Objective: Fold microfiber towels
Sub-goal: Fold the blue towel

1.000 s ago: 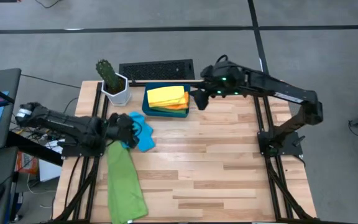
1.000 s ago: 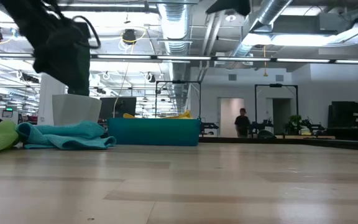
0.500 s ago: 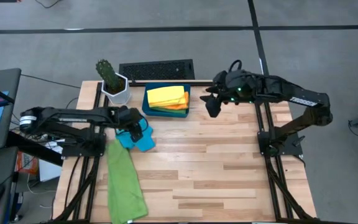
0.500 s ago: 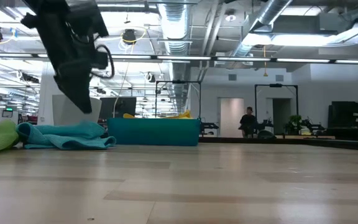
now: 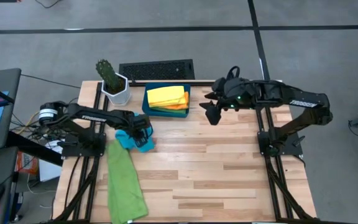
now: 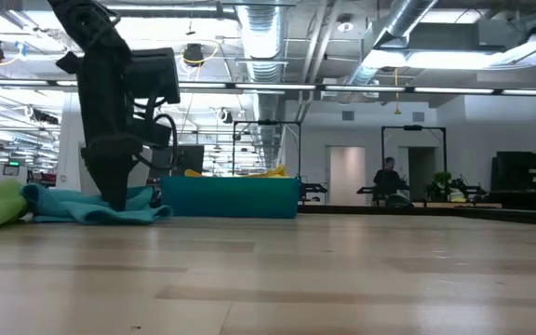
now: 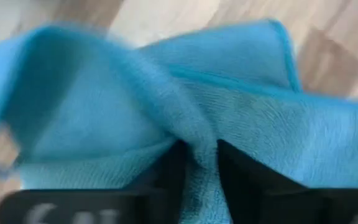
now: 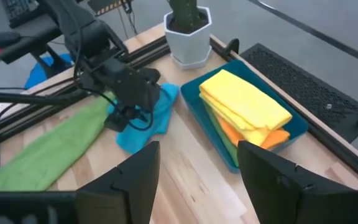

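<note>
I'm seeing the left gripper [image 5: 140,132] pressing down into the crumpled sky-blue towel [image 5: 143,140] at centre left of the high view, just right of the green towel's top end. In the left wrist view its fingers [image 7: 166,180] are pinching a raised fold of the sky-blue towel [image 7: 185,124] between them. The green towel [image 5: 124,183] is lying stretched toward the lower left of the high view, hanging off the table's [image 5: 229,168] near edge. The yellow towel [image 5: 166,95] is sitting folded on the orange towel [image 5: 180,106] inside the teal tray [image 5: 146,106], upper centre. The right gripper [image 5: 211,114] is hovering just right of the tray, its fingers [image 8: 135,177] spread apart, gripping nothing.
</note>
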`<act>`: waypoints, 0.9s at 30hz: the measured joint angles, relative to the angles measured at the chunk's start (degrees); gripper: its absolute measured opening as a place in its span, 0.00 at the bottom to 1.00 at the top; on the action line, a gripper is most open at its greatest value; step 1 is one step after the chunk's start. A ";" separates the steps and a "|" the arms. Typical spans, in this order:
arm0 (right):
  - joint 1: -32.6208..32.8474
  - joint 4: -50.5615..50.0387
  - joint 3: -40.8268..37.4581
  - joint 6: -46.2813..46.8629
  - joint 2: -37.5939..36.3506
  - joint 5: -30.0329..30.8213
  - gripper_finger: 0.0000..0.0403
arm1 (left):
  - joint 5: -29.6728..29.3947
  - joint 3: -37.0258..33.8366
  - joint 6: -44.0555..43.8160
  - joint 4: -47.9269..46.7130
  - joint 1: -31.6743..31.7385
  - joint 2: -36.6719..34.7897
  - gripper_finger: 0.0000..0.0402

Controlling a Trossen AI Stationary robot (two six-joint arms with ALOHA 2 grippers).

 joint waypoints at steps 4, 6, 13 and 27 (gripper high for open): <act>0.35 -0.54 0.00 -0.09 0.00 1.29 0.59 | 0.03 2.84 -2.72 -3.36 -0.78 -3.21 0.03; 0.36 -0.68 0.00 -0.33 0.07 1.29 0.59 | -0.26 4.73 -3.50 -5.58 -1.08 -5.42 0.02; 0.66 1.06 -2.68 -2.48 0.20 1.25 0.59 | 0.67 12.68 -8.75 -9.25 -3.28 -13.97 0.01; 2.88 39.32 -20.58 -16.01 0.24 -16.23 0.59 | 3.99 29.70 -9.80 -8.70 -16.09 -20.42 0.01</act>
